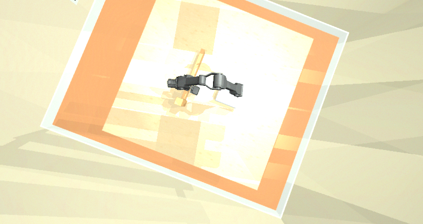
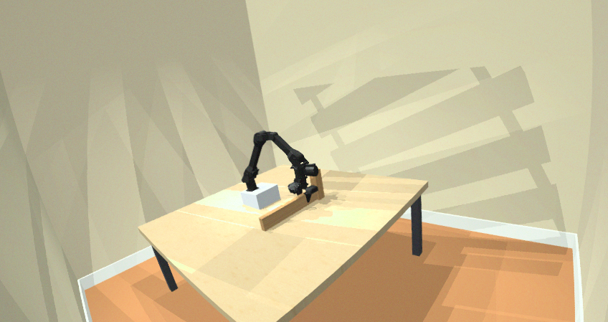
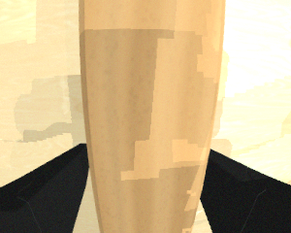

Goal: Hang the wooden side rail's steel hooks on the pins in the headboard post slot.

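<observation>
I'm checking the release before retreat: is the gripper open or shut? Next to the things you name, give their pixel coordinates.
Open: in the wrist view, a gap shows between a finger [image 3: 44, 194] and the rail [image 3: 145, 97].

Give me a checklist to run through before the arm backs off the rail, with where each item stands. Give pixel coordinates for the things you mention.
1. Gripper [image 1: 189, 88] [image 2: 307, 195] [image 3: 140, 150] open: ok, fingers spread either side of the rail [image 1: 197, 62] [image 2: 283, 212] [image 3: 145, 97].
2. Far end on the table [image 1: 252, 58] [image 2: 213, 242]: ok.
3. Rail lined up with the headboard post [image 1: 179, 101] [image 2: 320, 185]: ok, it runs toward it.
4. Both hooks seated on the pins: cannot tell, none visible.
5. Gripper clear of the rail: not ok, it straddles it.
</observation>
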You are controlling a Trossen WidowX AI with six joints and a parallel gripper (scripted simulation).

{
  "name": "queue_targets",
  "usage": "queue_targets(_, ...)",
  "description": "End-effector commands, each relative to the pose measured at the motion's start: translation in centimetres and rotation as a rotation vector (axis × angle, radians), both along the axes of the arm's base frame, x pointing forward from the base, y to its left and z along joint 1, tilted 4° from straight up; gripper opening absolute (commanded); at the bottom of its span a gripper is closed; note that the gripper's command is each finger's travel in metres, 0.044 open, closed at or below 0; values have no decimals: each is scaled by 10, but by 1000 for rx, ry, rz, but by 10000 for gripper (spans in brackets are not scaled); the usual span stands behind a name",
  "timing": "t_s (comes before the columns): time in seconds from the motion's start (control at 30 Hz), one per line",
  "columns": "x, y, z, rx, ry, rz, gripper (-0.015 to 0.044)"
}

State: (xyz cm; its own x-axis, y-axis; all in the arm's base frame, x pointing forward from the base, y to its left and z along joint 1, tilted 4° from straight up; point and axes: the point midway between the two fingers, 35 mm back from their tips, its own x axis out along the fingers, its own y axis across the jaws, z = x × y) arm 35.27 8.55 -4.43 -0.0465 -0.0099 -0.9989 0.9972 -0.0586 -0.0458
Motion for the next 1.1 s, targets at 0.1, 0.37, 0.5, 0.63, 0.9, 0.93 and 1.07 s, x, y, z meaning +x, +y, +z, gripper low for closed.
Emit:
queue_targets(0.1,2,0,26,4,-3,0,440)
queue_targets(0.37,2,0,40,6,-4,0,440)
queue_targets(0.5,1,-20,40,4,-4,0,440)
queue_targets(0.63,0,-30,40,3,-4,0,440)
queue_targets(0.9,2,-28,39,5,-1,-10,440)
queue_targets(0.93,2,-28,39,5,-1,-10,440)
queue_targets(1.07,2,-28,39,5,-1,-10,440)
